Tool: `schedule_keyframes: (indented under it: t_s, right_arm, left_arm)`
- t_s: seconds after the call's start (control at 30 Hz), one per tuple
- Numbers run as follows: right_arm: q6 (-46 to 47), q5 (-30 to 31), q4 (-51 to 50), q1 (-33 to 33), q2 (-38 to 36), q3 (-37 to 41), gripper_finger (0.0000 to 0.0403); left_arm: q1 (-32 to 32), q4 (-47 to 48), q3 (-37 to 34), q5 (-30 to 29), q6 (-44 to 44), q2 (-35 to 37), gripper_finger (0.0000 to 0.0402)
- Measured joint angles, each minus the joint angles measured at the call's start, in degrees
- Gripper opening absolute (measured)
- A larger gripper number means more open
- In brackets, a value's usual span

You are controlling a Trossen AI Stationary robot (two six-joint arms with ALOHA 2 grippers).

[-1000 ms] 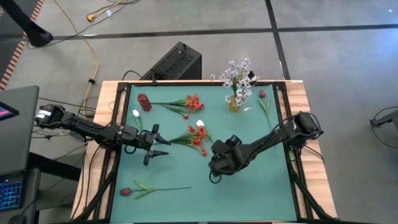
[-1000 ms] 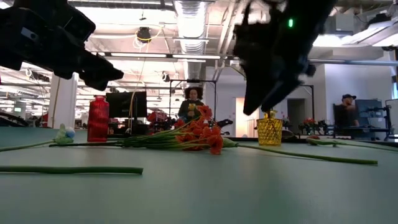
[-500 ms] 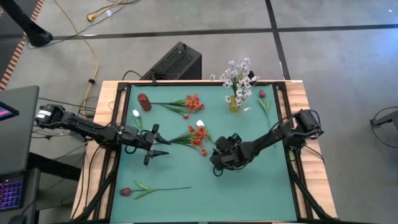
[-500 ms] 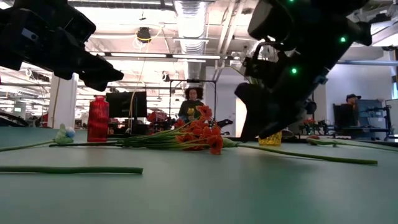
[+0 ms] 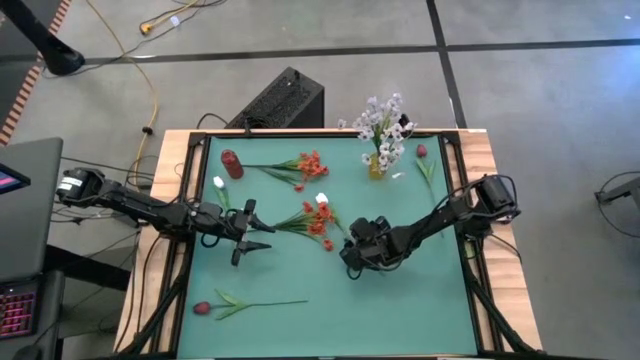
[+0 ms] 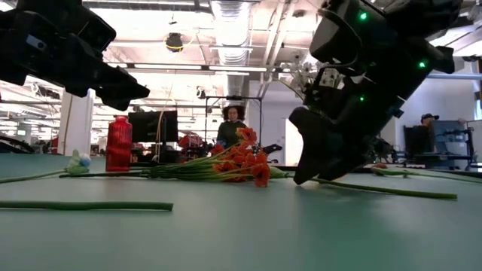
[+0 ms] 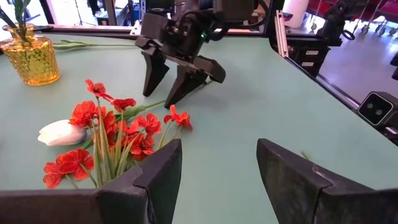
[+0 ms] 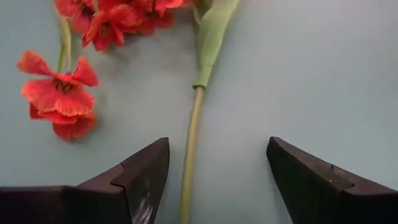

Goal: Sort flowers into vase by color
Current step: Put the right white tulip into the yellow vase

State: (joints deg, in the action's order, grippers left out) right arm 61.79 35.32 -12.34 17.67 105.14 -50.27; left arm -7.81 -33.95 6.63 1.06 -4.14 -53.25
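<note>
A bunch of red-orange flowers [image 5: 316,221] with one white bud [image 5: 322,199] lies mid-table. From it a green stem [image 8: 189,149] runs out toward the near right. My right gripper [image 8: 217,142] is low over the table, open and slanting down, with one finger on each side of that stem and no touch showing. My left gripper [image 5: 262,238] hovers open, left of the bunch. More red-orange flowers [image 5: 305,165], a white bud [image 5: 218,183], a red bud [image 5: 421,152] and a dark red bud [image 5: 203,308] lie flat on the table. White sprays [image 5: 385,122] stand in the yellow vase [image 5: 377,166].
A red vase [image 5: 232,165] stands at the far left, holding nothing. A black box [image 5: 285,98] sits beyond the table's far edge. Bare green mat [image 5: 400,310] lies near the front right. A person [image 6: 230,124] shows in the room behind.
My right gripper has come down from well above the table to just over the mat beside the red-orange bunch, turning a little, and stays open. Its fingers now stand on either side of the green stem. The flowers have not moved.
</note>
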Motion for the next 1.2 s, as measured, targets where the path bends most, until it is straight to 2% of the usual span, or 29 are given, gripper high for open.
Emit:
schedule_keyframes:
  t_s: [0.1, 0.17, 0.23, 0.43, 0.53, 0.6, 0.73, 0.9, 1.0, 1.2]
  right_arm:
    - [0.87, 0.00, -0.02, 0.00, -0.02, 0.47, 0.0273]
    - [0.99, -0.13, -0.14, -0.04, -0.02, 0.51, 0.0243]
    - [1.26, -0.43, -0.33, -0.04, -0.05, 0.51, 0.0200]
    - [2.90, -2.31, -2.86, -0.32, -0.56, -0.90, 0.0032]
    - [3.26, -2.96, -7.05, -1.04, -1.97, -2.61, 0.0026]
    - [3.35, 0.25, -8.65, -0.97, -4.05, -3.28, 0.0031]
    - [3.31, 10.75, -11.47, 0.42, -10.48, -3.44, 0.0025]
    - [0.76, 27.95, -9.50, 5.99, -19.16, -1.46, 0.0025]
    - [-4.10, 34.62, -6.77, 9.82, -23.24, -1.30, 0.0025]
    - [-20.67, 42.80, 4.74, 14.44, -30.05, -1.28, 0.0025]
  left_arm:
    - [0.00, 0.02, 0.00, 0.00, 0.00, 0.00, 0.0196]
    - [0.00, 0.04, 0.00, 0.00, -0.02, 0.00, 0.0196]
    - [0.00, 0.04, 0.00, 0.00, -0.04, 0.00, 0.0196]
    - [0.00, 0.06, 0.00, 0.00, -0.07, 0.00, 0.0196]
    - [0.00, 0.04, 0.00, 0.00, -0.09, 0.00, 0.0196]
    - [0.00, 0.02, 0.00, -0.02, -0.12, 0.00, 0.0196]
    - [0.00, 0.04, 0.00, -0.02, -0.41, 0.00, 0.0196]
    - [0.00, 0.34, 0.00, 0.00, -1.29, 0.00, 0.0196]
    - [0.00, 0.97, 0.00, 0.00, -1.29, 0.00, 0.0196]
    - [0.00, 1.50, 0.00, -0.25, -1.08, 0.00, 0.0196]
